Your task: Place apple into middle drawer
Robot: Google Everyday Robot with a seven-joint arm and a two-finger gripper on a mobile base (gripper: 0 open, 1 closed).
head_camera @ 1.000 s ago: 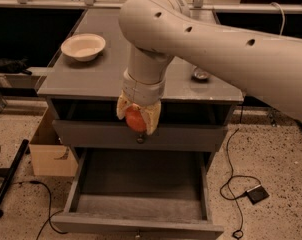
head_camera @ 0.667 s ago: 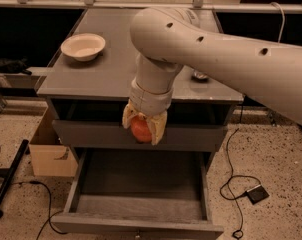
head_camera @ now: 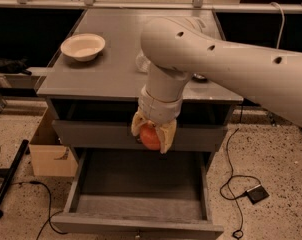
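Note:
My gripper (head_camera: 152,139) points down in front of the cabinet and is shut on the red-orange apple (head_camera: 150,138), held between its cream fingers (head_camera: 168,135). The apple hangs in front of the upper grey drawer front (head_camera: 91,134), above the back part of the middle drawer (head_camera: 141,204). The middle drawer is pulled open toward me and is a shallow grey tray with nothing in it. The knob of the upper drawer front is hidden behind the gripper.
A cream bowl (head_camera: 83,46) sits on the grey cabinet top (head_camera: 111,74) at the left. A clear object (head_camera: 142,62) and a dark round thing (head_camera: 200,77) lie behind my arm. A cardboard box (head_camera: 50,156) stands left of the cabinet; cables and a foot switch (head_camera: 256,194) lie on the floor to the right.
My gripper has moved right and a little lower with the apple, now hanging lower over the open drawer. The drawer and bowl have not moved.

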